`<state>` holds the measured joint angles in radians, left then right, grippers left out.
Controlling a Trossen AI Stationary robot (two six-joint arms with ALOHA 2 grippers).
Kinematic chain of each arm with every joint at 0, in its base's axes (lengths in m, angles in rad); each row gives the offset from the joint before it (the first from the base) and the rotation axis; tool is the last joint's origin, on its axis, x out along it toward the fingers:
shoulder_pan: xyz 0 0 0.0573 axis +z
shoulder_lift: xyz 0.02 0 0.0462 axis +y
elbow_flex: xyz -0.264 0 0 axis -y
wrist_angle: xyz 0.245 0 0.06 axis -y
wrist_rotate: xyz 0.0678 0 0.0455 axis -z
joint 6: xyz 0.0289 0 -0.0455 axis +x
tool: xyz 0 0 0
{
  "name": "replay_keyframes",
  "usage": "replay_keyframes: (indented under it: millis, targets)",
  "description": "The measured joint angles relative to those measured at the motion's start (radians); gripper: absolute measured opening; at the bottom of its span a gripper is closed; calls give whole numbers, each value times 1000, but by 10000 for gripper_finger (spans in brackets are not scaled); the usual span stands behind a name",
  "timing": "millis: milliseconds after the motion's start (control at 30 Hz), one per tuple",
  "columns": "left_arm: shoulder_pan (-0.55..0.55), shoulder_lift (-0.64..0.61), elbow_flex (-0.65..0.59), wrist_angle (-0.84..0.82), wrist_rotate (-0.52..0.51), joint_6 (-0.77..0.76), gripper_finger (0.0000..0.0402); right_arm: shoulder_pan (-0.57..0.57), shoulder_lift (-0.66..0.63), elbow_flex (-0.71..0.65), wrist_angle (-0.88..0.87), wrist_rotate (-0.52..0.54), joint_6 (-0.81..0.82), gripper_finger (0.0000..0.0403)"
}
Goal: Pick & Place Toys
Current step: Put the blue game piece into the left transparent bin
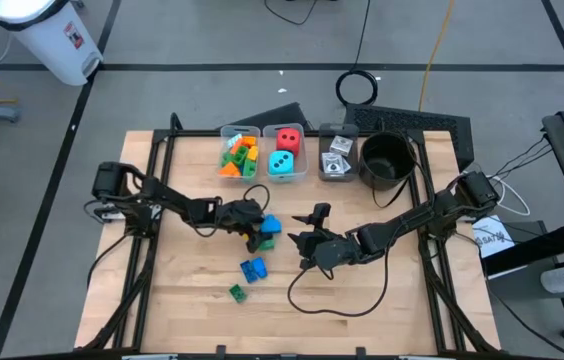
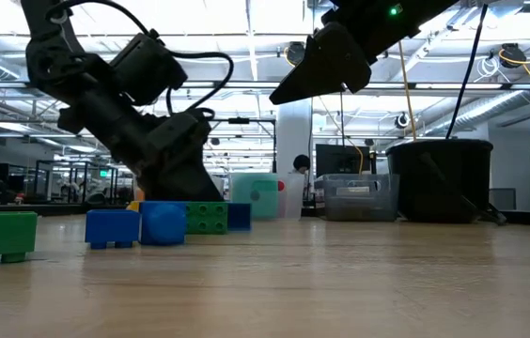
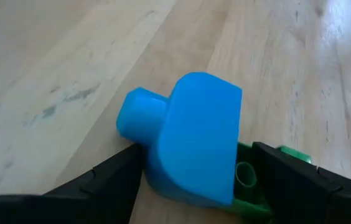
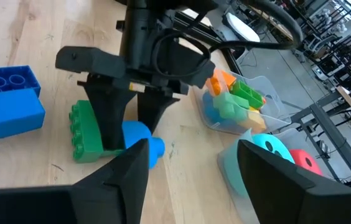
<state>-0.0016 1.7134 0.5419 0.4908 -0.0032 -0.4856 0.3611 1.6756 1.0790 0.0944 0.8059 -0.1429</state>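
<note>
Along the upper middle of the high view three clear bins are lined up: the left bin (image 1: 239, 153) is filled with orange, green and yellow bricks, the middle bin (image 1: 285, 152) holds a red die (image 1: 287, 138) above a teal die (image 1: 282, 163), and the third bin (image 1: 337, 155) holds small cards; no writing can be read. A round black pot (image 1: 386, 158) is seen at their right. At the frame's centre, the left gripper (image 1: 258, 228) is closed around a light blue brick (image 3: 191, 140) lying against a green brick (image 4: 84, 132). The right gripper (image 1: 310, 238) is held raised with fingers spread, empty. A darker blue brick (image 1: 253, 268) and a small green brick (image 1: 236, 291) lie below, with bare wood around them.
</note>
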Motion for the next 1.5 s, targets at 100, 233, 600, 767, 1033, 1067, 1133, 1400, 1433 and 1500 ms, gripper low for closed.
replay_keyframes:
  millis: [100, 233, 600, 767, 1033, 1067, 1133, 1400, 1433, 1500]
  targets:
    - [0, 8, 10, -2, 1, 27, 305, 0, 0, 0, 0, -3, 0, 213]
    - [0, 8, 15, 4, 7, 58, 305, -3, 0, 0, 1, -65, 1, 212]
    - [-1, 10, 25, 58, 33, 73, 305, -45, 0, 0, 0, -206, 92, 212]
    - [-1, 10, 25, 100, 65, 72, 305, -66, 0, 0, 0, -247, 105, 212]
    - [-1, 10, 26, 203, 78, 97, 305, -102, 0, -104, 140, -295, 178, 213]
    - [-1, 10, 26, 215, 78, 99, 305, -113, -1, -130, 187, -303, 203, 215]
    - [-1, 10, 26, 238, 77, 99, 305, -135, 0, -181, 270, -350, 259, 222]
    - [0, 9, 26, 246, 73, 112, 305, -186, 114, -237, 395, -497, 287, 328]
    - [0, 9, 26, 244, 74, 114, 305, -192, 141, -237, 421, -496, 284, 341]
    - [0, 9, 26, 236, 73, 114, 305, -201, 189, -237, 477, -496, 280, 362]
